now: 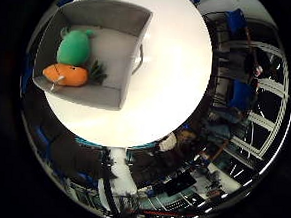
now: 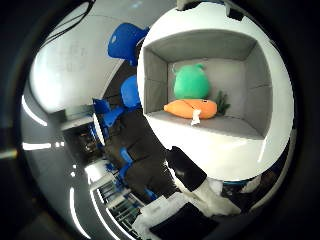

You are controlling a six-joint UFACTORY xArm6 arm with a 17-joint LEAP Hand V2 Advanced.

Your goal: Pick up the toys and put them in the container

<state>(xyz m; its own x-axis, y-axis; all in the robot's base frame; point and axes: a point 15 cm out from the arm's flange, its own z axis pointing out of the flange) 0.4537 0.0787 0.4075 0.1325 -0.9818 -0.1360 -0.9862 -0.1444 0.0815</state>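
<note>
A grey fabric container stands on a round white table. Inside it lie a green plush toy and an orange carrot plush toy with green leaves, side by side. The right thumb side palm view shows the container from above, with the green toy and the carrot toy on its floor.
Blue chairs stand beside the table. Further blue chairs and metal shelving stand in the room beyond the table's edge. A dark base shows beneath the table rim.
</note>
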